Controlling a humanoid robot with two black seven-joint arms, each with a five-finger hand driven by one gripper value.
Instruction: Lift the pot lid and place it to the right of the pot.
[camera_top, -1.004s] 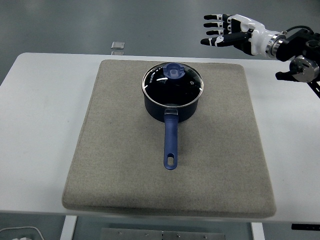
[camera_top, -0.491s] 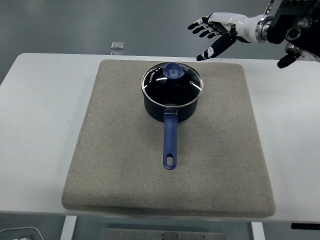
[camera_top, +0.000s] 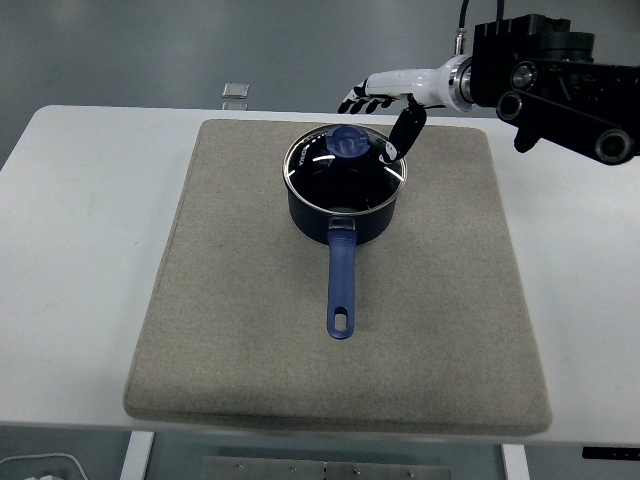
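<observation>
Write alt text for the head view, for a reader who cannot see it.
The robot's right hand, fingers spread and holding nothing, reaches in from the upper right just behind a dark blue pot. Its glass lid is still on, blue knob ungrasped. The pot sits on a grey mat on a white table, its handle pointing toward the near edge.
</observation>
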